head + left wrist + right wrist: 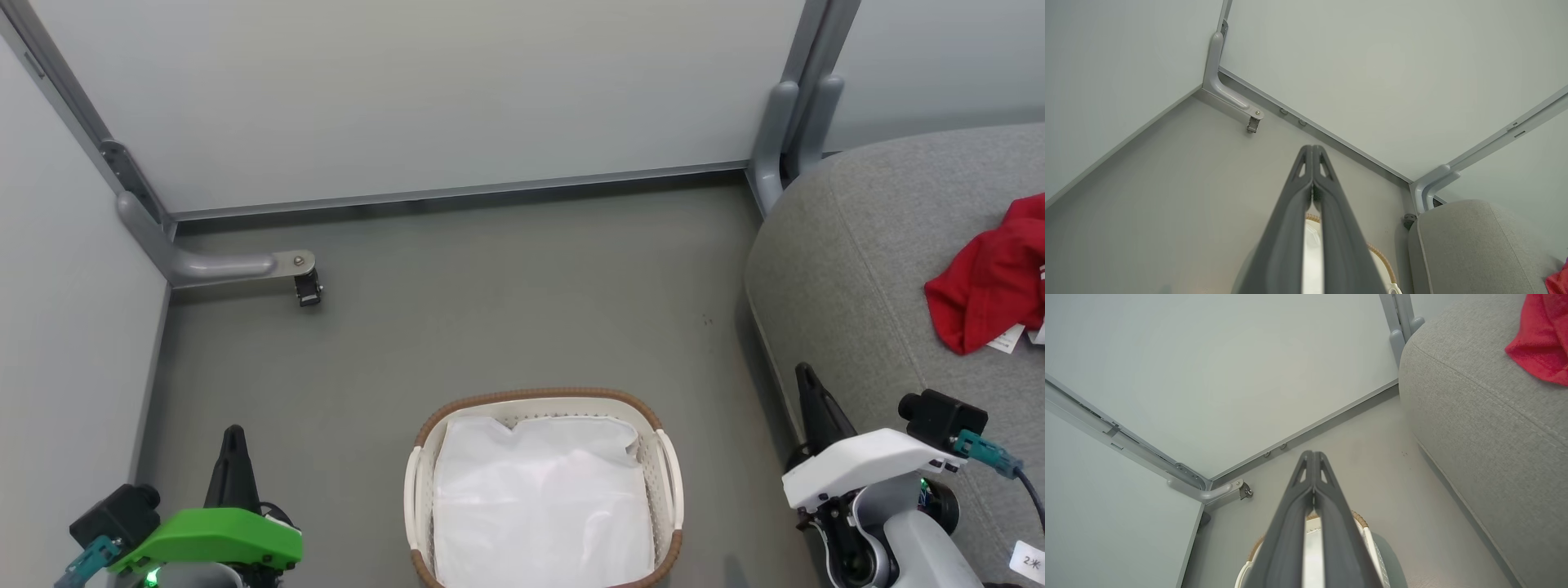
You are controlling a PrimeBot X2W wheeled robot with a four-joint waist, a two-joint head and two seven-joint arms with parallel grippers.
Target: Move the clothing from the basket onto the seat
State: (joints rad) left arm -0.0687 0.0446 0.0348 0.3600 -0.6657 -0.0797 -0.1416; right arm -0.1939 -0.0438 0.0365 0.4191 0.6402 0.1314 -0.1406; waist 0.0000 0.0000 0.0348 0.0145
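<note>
1. Red clothing (pixel 992 278) lies on the seat (pixel 857 261), right of the basket (pixel 531 395);
2. I see a white liner (pixel 539 506) in the basket;
3. left gripper (pixel 234 433) and right gripper (pixel 805 374) are both clenched on nothing.

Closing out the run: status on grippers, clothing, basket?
Shut, empty: left gripper, right gripper. Red clothing on seat. Basket holds just white liner. Nothing in the way.
</note>
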